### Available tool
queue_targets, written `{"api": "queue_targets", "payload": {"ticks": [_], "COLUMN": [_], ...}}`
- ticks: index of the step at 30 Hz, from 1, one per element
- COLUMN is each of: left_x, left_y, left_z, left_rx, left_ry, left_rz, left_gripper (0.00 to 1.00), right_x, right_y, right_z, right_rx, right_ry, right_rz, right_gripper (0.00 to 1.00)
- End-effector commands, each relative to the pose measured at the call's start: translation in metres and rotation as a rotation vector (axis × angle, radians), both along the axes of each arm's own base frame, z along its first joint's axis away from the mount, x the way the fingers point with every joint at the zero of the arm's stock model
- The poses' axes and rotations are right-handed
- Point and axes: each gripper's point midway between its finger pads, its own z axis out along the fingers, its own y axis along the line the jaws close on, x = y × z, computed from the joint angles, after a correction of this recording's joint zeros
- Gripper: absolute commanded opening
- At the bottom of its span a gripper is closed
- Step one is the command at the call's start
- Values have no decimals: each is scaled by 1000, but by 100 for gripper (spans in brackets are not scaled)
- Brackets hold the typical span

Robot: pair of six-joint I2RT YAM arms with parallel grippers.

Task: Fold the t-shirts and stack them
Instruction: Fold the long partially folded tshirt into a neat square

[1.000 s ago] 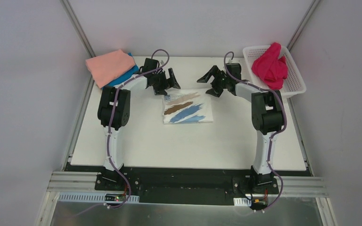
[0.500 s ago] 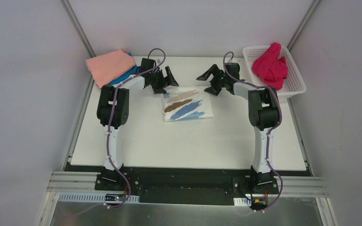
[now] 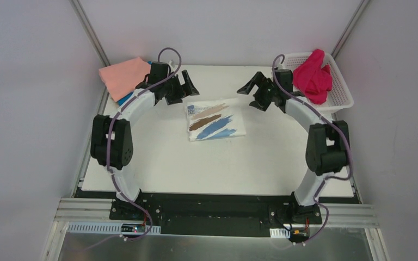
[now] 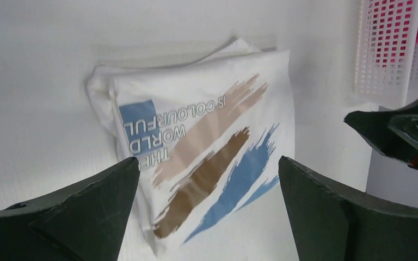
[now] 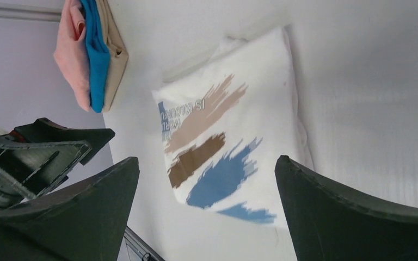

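Note:
The white t-shirt [image 3: 214, 120] printed with blue and brown brushstrokes lies folded in the middle of the table; it also shows in the left wrist view [image 4: 207, 136] and the right wrist view [image 5: 234, 136]. My left gripper [image 3: 188, 87] is open and empty, raised behind its left corner. My right gripper [image 3: 250, 92] is open and empty, raised behind its right corner. The folded salmon-pink t-shirt [image 3: 122, 76] lies on the bright blue one [image 3: 123, 99] at the back left; the stack shows edge-on in the right wrist view [image 5: 90, 49]. The magenta t-shirt [image 3: 313, 76] is crumpled in the basket.
A white plastic lattice basket [image 3: 342, 87] stands at the back right corner, seen also in the left wrist view [image 4: 383, 49]. The walls of the enclosure close in on the back and sides. A tan layer [image 5: 114, 49] lies under the blue shirt.
Both arms have swung outward and their grippers have drawn back and up from the folded white t-shirt. The shirt lies slightly shifted and turned.

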Motion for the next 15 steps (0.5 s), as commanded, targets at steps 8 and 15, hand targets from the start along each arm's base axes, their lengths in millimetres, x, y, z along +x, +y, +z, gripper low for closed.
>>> {"api": "queue_targets", "payload": {"ticks": [8,15], "left_x": [-56,-41], "left_y": [32,21], "left_z": [-57,-90], "left_rx": [108,131], "left_ry": [167,228], "left_rz": [151,133], "left_gripper": [99,89], "right_x": [-102,-130], "right_y": [-84,-113], "right_z": [25,29], "right_rx": [-156,-195], "right_ry": [-51,-78], "right_rz": [-295,-390], "right_gripper": [100,100]}}
